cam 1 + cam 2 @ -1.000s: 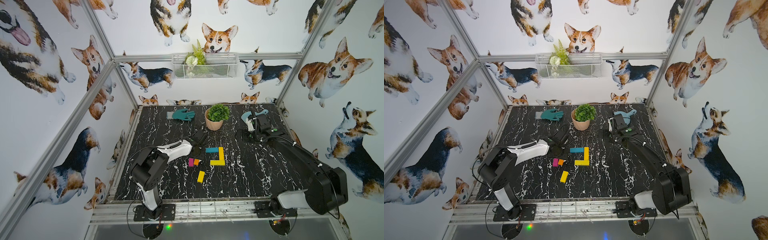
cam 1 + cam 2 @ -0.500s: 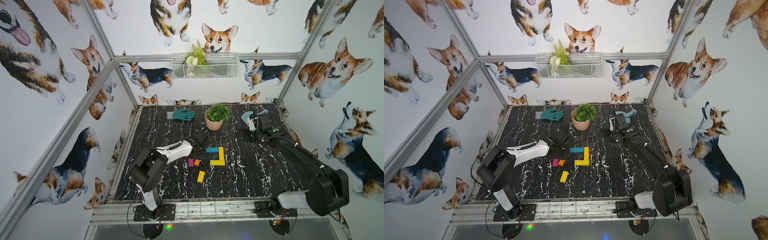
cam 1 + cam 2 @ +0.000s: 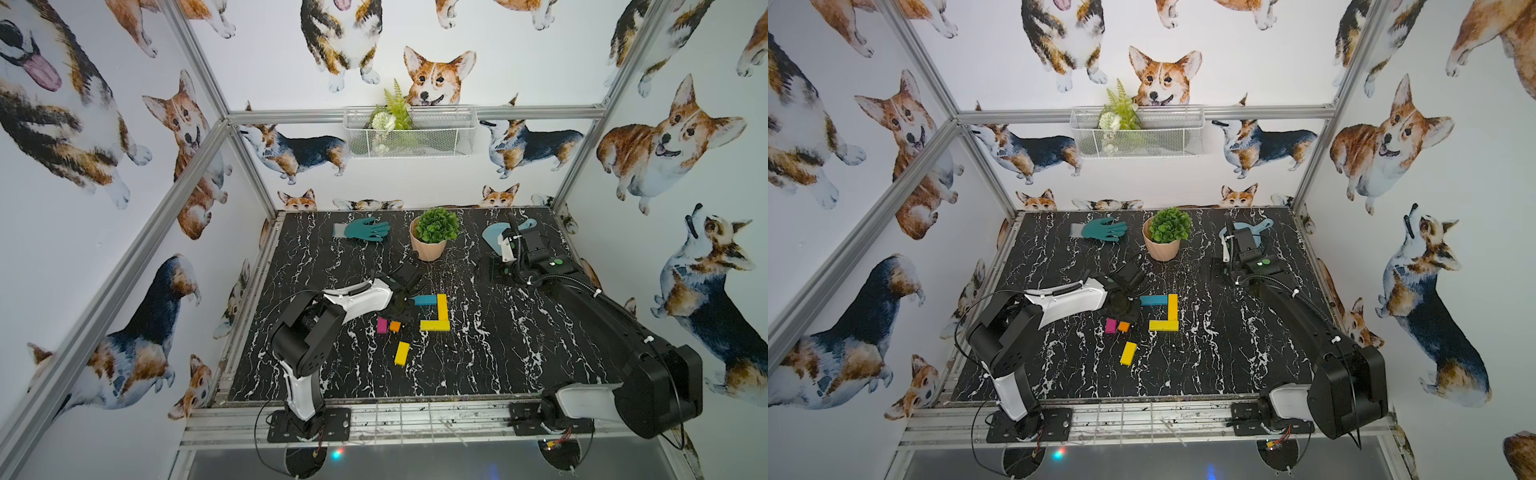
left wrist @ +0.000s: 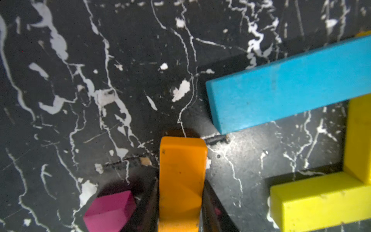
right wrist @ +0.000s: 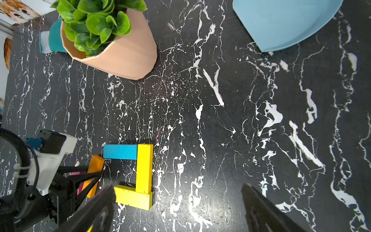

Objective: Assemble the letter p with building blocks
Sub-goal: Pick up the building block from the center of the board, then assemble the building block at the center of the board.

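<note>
Both top views show a teal block (image 3: pixel 425 300), an upright yellow block (image 3: pixel 442 306) and a lower yellow block (image 3: pixel 434 325) joined in an open loop. To their left lie the orange block (image 3: pixel 395 326) and the pink block (image 3: pixel 382 325). A third yellow block (image 3: pixel 402 353) lies loose nearer the front. In the left wrist view my left gripper (image 4: pixel 181 186) is shut on the orange block (image 4: pixel 181 170), whose far end stops just short of the teal block (image 4: pixel 291 90). The pink block (image 4: pixel 110 209) sits beside one finger. My right gripper (image 5: pixel 178 200) is open and empty, to the right of the blocks.
A potted plant (image 3: pixel 430 245) stands at the back centre. A teal glove (image 3: pixel 365 229) lies to its left and a light-blue dustpan (image 3: pixel 498 235) to its right, beside the right arm's wrist. A wire basket (image 3: pixel 409 133) hangs on the back wall.
My left gripper has closed its fingers onto the orange block. The blocks have stayed where they were, and the right arm has shifted slightly.
</note>
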